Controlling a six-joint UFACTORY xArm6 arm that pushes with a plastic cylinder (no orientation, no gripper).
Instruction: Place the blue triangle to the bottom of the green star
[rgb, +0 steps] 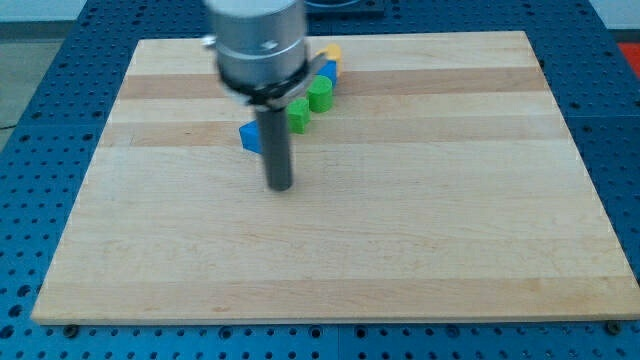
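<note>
On the wooden board (400, 240), toward the view's top and a little left of centre, five small blocks are showing in a loose cluster. Going from the view's left: one blue triangle (249, 137) is lying farthest left, its right part hidden behind my rod. Next is sitting one green block (299, 114), probably the star, though its shape is too blurred to be sure. A second green block (319, 94) is standing just up and to the right of it, touching or nearly so. One more blue block (327, 71) is lying above that, and one yellow block (331, 51) is peeking out at the top of the row; their shapes cannot be made out.

My tip (280, 187) is resting on the board just below and right of the blue triangle, with the rod rising close against that block's right side. The arm is carrying no gripper, so nothing is being grasped. The blue triangle is lying left of and slightly below the nearer green block.
</note>
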